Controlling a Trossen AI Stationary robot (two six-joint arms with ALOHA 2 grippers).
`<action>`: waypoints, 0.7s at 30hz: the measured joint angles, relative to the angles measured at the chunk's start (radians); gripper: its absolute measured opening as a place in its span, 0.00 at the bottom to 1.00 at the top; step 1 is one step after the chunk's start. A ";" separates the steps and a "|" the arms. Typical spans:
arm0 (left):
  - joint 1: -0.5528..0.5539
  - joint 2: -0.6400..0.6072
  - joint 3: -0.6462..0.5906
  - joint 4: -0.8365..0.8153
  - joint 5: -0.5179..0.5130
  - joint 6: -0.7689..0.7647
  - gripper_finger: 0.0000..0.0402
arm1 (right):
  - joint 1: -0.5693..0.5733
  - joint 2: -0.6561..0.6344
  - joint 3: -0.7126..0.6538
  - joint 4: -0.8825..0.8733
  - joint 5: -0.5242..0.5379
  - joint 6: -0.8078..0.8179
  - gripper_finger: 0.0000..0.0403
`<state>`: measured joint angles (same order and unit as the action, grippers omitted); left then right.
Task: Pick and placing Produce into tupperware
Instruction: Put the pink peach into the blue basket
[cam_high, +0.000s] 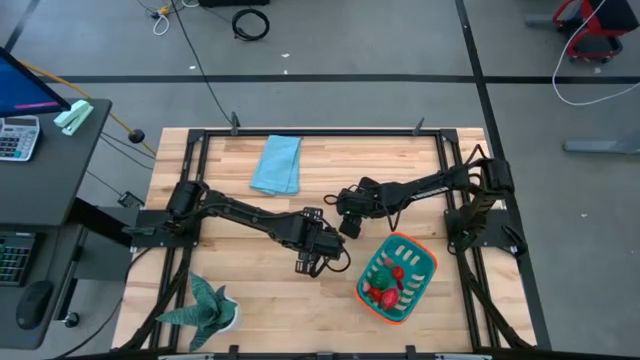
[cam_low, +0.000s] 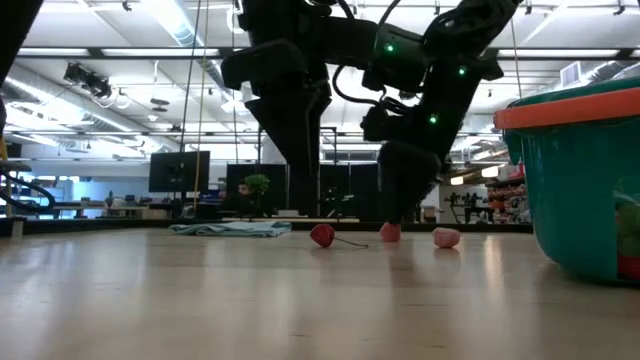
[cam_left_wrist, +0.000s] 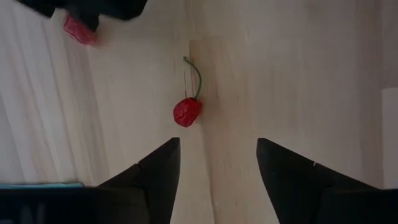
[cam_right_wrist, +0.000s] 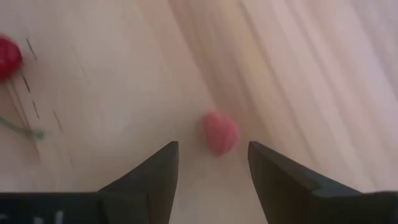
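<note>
Both arms are reaching over the middle of the wooden counter (cam_high: 250, 300), each hovering above a loose piece of produce. The left gripper (cam_left_wrist: 217, 152) is holding its fingers spread and empty, with a red cherry (cam_left_wrist: 187, 112) on a thin green stem lying on the counter just ahead of the gap between them. The right gripper (cam_right_wrist: 211, 155) is likewise released, and a small pink piece (cam_right_wrist: 220, 132) is sitting almost between its tips.

The tupperware (cam_high: 424, 285), teal with an orange rim, is standing near the right front corner of the counter, already holding several red pieces and one green one; the exact number inside is too small to count.

In the low view, three pieces are lying loose on the counter: the cherry (cam_low: 322, 235), the pink piece under the right gripper (cam_low: 390, 232), and another pink piece (cam_low: 446, 237) to its right.

These toys are looking very light and small, probably hard and smooth, so they are likely to roll or skid away if a finger nudges them before closing. The cherry's round body seems the place to pinch, not its flimsy stem; the pink piece wants a centred pinch across its middle.

A light blue cloth (cam_high: 276, 165) is lying at the far side, and a green star-shaped plant (cam_high: 205, 305) is standing at the near left.
</note>
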<state>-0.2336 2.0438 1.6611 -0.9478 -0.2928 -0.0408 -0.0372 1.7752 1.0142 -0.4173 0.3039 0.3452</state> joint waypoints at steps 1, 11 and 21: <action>0.001 0.000 0.000 -0.001 0.000 0.000 0.54 | -0.002 0.000 0.000 0.017 0.002 -0.009 0.50; 0.002 0.000 0.000 0.005 0.000 -0.025 0.54 | -0.035 0.074 0.000 0.054 -0.022 0.068 0.50; 0.003 0.000 0.000 0.005 0.000 -0.044 0.49 | -0.036 0.071 0.000 0.047 -0.001 0.078 0.35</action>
<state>-0.2310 2.0434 1.6608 -0.9430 -0.2928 -0.0849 -0.0727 1.8465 1.0142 -0.3706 0.3030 0.4232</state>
